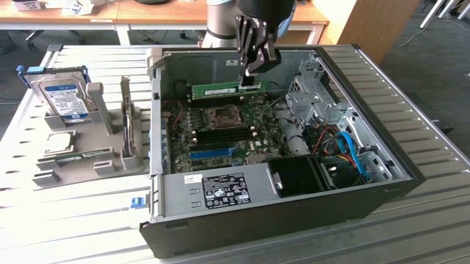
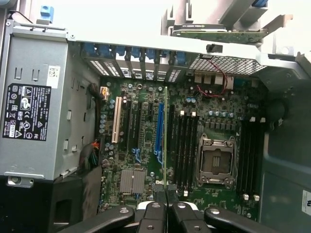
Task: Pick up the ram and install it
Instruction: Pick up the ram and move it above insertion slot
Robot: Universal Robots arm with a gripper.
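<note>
Ram (image 1: 220, 89) is hanging pinched at one end in the gripper (image 1: 250, 83), its long axis running parallel to the memory slots (image 1: 213, 136) below.

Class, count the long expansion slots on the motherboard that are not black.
2. The blue slot lies on the side toward the CPU socket; the cream slot lies nearer the power supply, with black slots between them. Cables may hide others.
</note>
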